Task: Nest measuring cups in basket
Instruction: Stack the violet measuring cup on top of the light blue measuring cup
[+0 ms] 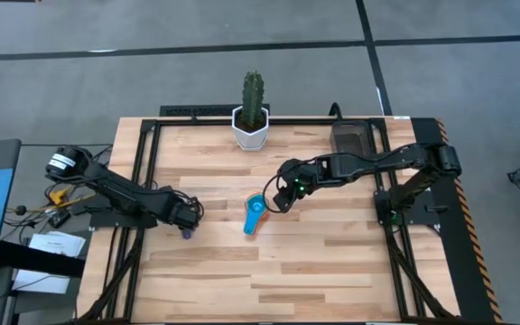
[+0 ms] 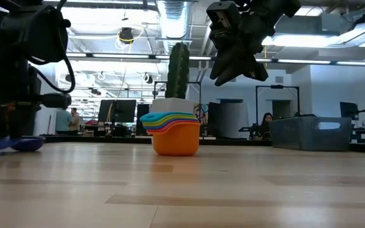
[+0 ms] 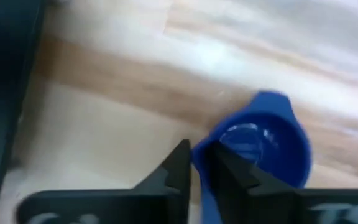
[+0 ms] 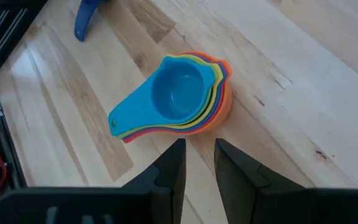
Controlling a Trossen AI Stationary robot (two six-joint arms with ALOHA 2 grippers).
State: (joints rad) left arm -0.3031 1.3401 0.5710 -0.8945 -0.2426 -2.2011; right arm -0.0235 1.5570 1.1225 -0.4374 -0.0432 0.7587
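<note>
A stack of nested measuring cups (image 4: 179,99), light blue on top and orange at the bottom, stands on the wooden table (image 1: 332,271) near its middle (image 1: 254,215). A single blue measuring cup (image 3: 263,146) sits mouth up at the left (image 1: 188,233). My left gripper (image 3: 201,155) is down at it, shut on it. My right gripper (image 4: 199,149) hovers a little above and to the right of the stack (image 1: 280,199), fingers slightly apart with nothing between them. The dark grey basket (image 1: 350,137) stands at the far right of the table. My left gripper pinches the blue cup's handle (image 3: 202,186) between its two fingers. The fingers (image 3: 180,167) come from above, pointing steeply down. The cup rests on the table with its bowl mouth up and sticking out past the fingertips.
A white hexagonal pot with a cactus (image 1: 252,113) stands at the far edge, behind the stack. Black frame rails (image 1: 143,153) run along the table's left, right and far sides. Bare wood lies in front of the stack toward the near edge.
</note>
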